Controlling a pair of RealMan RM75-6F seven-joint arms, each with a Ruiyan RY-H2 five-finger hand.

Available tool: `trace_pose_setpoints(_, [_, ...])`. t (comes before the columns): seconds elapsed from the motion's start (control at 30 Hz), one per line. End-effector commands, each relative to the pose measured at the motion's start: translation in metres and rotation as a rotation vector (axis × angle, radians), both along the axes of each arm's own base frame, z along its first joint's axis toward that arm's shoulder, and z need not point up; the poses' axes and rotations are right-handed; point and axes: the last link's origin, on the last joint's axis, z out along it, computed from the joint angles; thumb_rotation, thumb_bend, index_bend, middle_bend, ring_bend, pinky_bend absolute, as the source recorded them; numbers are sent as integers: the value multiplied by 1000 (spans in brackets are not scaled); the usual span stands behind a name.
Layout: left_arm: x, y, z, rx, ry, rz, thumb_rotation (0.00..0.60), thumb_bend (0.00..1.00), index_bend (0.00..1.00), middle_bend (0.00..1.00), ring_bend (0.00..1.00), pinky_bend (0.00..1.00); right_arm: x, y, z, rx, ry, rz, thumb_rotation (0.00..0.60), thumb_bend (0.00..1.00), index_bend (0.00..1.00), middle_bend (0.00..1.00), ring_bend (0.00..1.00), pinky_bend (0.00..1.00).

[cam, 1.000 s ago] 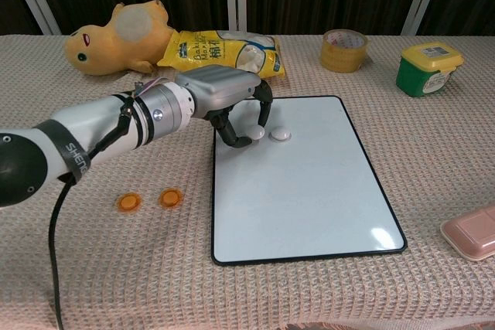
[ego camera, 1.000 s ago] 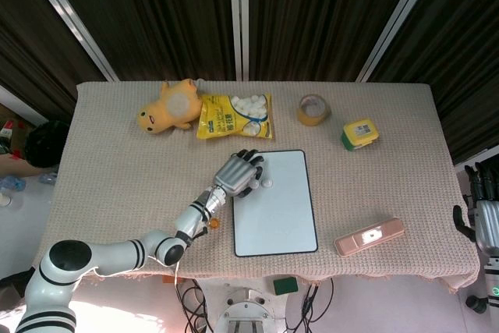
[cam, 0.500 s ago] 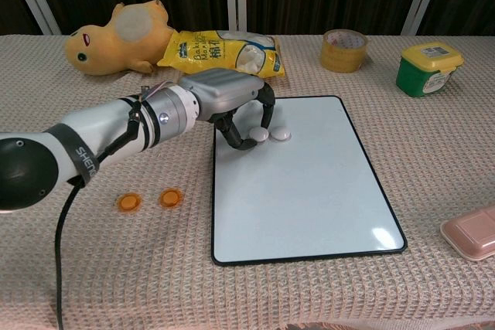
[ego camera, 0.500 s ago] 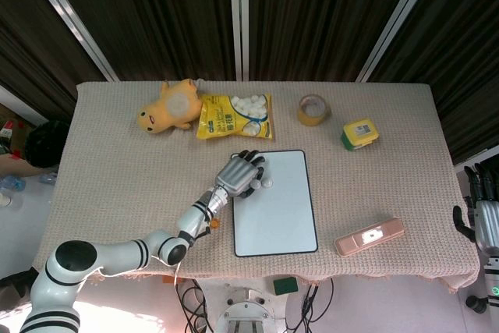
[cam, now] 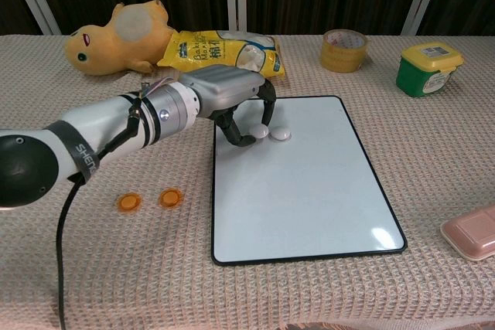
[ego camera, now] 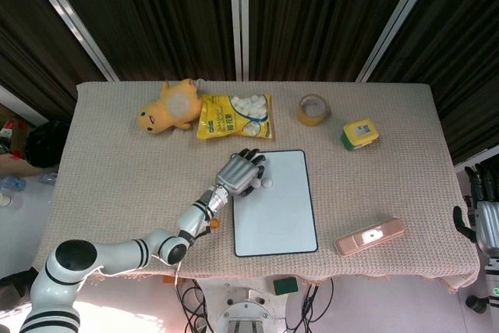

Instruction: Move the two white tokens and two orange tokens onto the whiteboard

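Two white tokens [cam: 261,132] [cam: 281,134] lie side by side near the top left corner of the whiteboard [cam: 309,199]. My left hand [cam: 228,94] arches over that corner, fingers curved and apart. The nearer white token lies flat on the board between its fingertips. Two orange tokens [cam: 129,203] [cam: 171,198] lie on the cloth left of the board, below my left forearm. In the head view the left hand [ego camera: 240,173] covers the board's [ego camera: 277,212] upper left corner. My right hand [ego camera: 485,216] hangs off the table's right side, fingers spread, holding nothing.
A yellow plush toy [cam: 116,36] and a yellow snack bag [cam: 220,50] lie behind the board. A tape roll [cam: 343,49] and a green tub with a yellow lid [cam: 430,69] stand at the back right. A pink case [cam: 470,233] lies at the front right.
The left hand shifted slightly right, and the white token at its fingertips slid closer to the other white token. The orange tokens and right hand stayed put.
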Motion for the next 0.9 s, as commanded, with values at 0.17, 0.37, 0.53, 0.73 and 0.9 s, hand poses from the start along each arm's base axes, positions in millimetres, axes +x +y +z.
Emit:
trace_pose_setpoints(0.17, [-2, 0, 0, -1, 7, 4, 600, 311, 486, 178, 66, 158, -1, 0, -1, 6, 3, -6, 600, 477, 0, 0, 0, 0])
trace_pose_setpoints(0.37, [-2, -3, -1, -5, 10, -2, 600, 311, 480, 178, 66, 158, -1, -1, -2, 9, -2, -7, 600, 477, 0, 0, 0, 0])
trace_pose_setpoints(0.53, [-3, -3, -1, -1, 12, 0, 600, 310, 476, 182, 66, 158, -1, 0, -2, 12, -4, -4, 600, 477, 0, 0, 0, 0])
trace_pose_setpoints(0.73, [-2, -3, -2, -3, 13, -1, 600, 310, 451, 182, 66, 158, -1, 0, -1, 11, -4, -3, 600, 477, 0, 0, 0, 0])
trace_pose_setpoints(0.9, [-1, -4, -4, -9, 6, 2, 600, 310, 432, 183, 66, 158, -1, 0, -1, 8, -2, -2, 600, 477, 0, 0, 0, 0])
